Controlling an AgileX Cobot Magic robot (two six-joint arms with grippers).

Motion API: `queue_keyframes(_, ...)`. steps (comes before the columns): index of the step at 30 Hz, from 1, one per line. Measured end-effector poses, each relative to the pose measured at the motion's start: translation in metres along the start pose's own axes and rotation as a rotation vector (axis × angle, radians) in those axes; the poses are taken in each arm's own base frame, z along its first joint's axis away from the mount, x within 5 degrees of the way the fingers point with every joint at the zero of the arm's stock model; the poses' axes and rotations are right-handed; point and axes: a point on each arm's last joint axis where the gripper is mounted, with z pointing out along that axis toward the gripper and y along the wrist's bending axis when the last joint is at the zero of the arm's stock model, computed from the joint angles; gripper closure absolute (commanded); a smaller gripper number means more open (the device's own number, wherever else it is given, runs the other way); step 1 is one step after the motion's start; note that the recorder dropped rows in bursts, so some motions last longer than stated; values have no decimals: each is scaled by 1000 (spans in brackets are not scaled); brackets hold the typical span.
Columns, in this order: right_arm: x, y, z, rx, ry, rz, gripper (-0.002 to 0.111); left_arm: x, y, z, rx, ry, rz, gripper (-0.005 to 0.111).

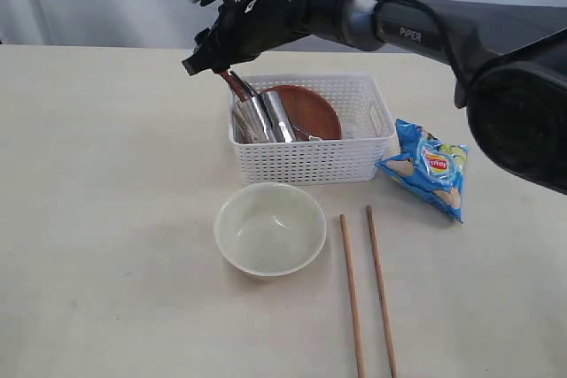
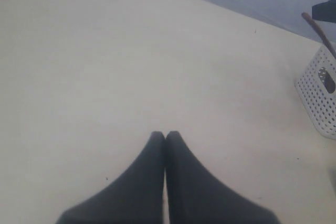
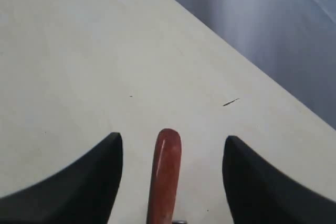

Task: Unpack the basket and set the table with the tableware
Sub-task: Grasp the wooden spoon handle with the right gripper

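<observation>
The white basket (image 1: 310,158) stands on the table (image 1: 106,174) and holds the reddish-brown plate (image 1: 310,108), a steel cup (image 1: 266,117) and a dark wooden spoon (image 1: 236,84) that leans out of its back left corner. My right gripper (image 1: 211,66) hangs over that corner. In the right wrist view it (image 3: 173,142) is open, with the spoon handle (image 3: 167,171) between the fingers and touching neither. The cream bowl (image 1: 270,227) and two chopsticks (image 1: 352,294) lie in front of the basket. My left gripper (image 2: 165,136) is shut and empty over bare table, and a basket corner (image 2: 320,93) shows at that view's edge.
A blue chips bag (image 1: 430,165) lies to the right of the basket. The right arm (image 1: 416,28) stretches in from the right above the basket's back. A grey curtain hangs behind the table's far edge.
</observation>
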Motion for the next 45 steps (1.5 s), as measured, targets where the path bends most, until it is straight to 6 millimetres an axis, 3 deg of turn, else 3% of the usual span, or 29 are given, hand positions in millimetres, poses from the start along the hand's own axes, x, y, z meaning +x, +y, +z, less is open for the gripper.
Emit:
queue_keyframes(7,13,2,11,-8,31,13,54,0,0,0,0,0,0,107)
queue_keyframes(25,21,1,21,3,31,17,54,0,0,0,0,0,0,107)
queue_keyframes(33,20,0,21,16,13,16,81,0,0,0,0,0,0,107)
queue_keyframes(45,19,1,21,15,13,24,83,0,0,0,0,0,0,107)
